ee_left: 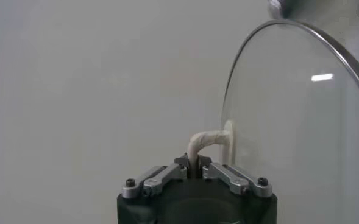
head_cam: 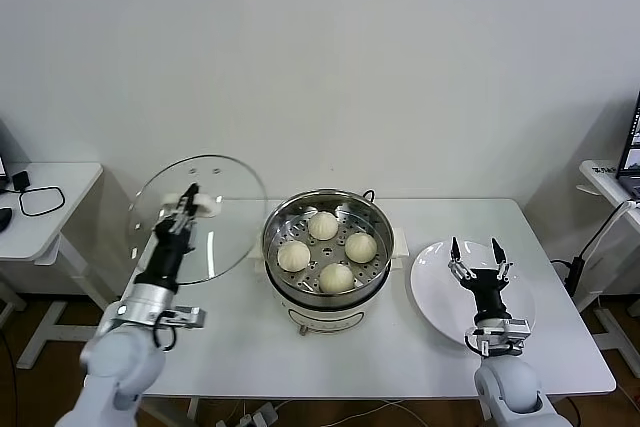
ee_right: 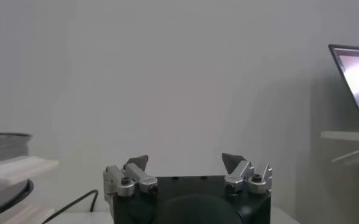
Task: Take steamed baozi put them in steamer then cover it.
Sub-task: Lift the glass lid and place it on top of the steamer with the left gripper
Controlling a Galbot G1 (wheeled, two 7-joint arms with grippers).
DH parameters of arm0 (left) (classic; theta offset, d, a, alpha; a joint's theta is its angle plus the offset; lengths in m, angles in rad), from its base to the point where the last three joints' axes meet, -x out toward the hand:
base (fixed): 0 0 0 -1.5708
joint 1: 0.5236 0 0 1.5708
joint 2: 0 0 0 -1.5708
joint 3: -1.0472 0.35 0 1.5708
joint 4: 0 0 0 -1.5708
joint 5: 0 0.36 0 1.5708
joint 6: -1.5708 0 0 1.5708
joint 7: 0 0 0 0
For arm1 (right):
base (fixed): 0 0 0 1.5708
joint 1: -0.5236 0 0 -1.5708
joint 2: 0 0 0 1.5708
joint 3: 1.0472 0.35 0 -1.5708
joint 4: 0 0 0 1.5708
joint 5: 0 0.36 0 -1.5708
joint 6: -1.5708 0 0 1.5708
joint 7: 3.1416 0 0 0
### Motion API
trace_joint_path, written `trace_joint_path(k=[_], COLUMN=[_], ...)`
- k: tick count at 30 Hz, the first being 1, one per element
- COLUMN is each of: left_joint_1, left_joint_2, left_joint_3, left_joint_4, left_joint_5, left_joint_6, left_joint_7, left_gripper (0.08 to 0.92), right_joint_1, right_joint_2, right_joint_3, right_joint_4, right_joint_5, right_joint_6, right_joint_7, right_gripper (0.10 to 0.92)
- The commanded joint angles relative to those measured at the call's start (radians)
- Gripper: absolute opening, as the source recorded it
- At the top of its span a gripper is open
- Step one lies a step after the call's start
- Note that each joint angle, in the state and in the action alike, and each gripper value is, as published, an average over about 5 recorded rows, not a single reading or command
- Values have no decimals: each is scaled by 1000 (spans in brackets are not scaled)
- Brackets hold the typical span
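Background: plain pale wall [head_cam: 320,47] fills the upper half of the head view; a white table [head_cam: 240,347] spans the lower centre.
Side furniture: a small white desk [head_cam: 45,202] with a black cable at the left edge; another desk with a laptop [head_cam: 632,147] at the right edge.
Steamer: steel pot [head_cam: 328,247] on a white base, at the centre of the table, uncovered, perforated tray visible inside.
Buns: four cream-white buns [head_cam: 323,225] lie on the tray inside the pot, set in a diamond, apart from one another or barely touching.
Lid: round glass lid [head_cam: 198,219] with a steel rim, held off the table at left centre of the head view, roughly flat, beside the pot and not over it.
Lid handle: white loop handle [ee_left: 205,143] at the lid's centre, seen in the left wrist view running from the glass into the jaws.
Left gripper: left gripper [head_cam: 186,209] is raised above the left part of the table, forearm angled up and forward from the lower left corner; its fingers are clamped together on the lid handle.
Plate: flat white plate [head_cam: 440,292] on the table at right centre, bare.
Right gripper: right gripper [head_cam: 475,259] stands above the plate, pointing up and forward, arm rising from the lower right; its fingers [ee_right: 233,162] are spread wide apart, holding nothing.
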Motion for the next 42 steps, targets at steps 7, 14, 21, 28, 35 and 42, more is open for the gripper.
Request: trace_joint_path(k=[7, 14, 21, 28, 35, 42], left_joint_1=[-218, -246, -243, -247, -254, -266], left_joint_2=[-185, -245, -288, -319, -347, -369], left_joint_3=[517, 561, 568, 567, 568, 563], left_joint_4=[56, 113, 154, 183, 214, 243], left_joint_5=[228, 268, 298, 316, 334, 346], left_joint_6=[294, 339, 360, 364, 372, 392], left_joint_7=[222, 270, 292, 298, 302, 305], left_gripper=[187, 187, 187, 187, 187, 187], right_joint_1=[12, 22, 28, 33, 35, 45], right_joint_2=[22, 34, 33, 35, 37, 37], right_joint_3=[6, 6, -2, 1, 5, 0], right_joint_4=[-21, -44, -48, -58, -71, -77], right_joint_5=[-2, -13, -43, -54, -60, -60], right_joint_6=[3, 3, -23, -24, -22, -22], right_joint_7=[-1, -3, 3, 4, 4, 4], right_gripper=[823, 823, 823, 823, 823, 823])
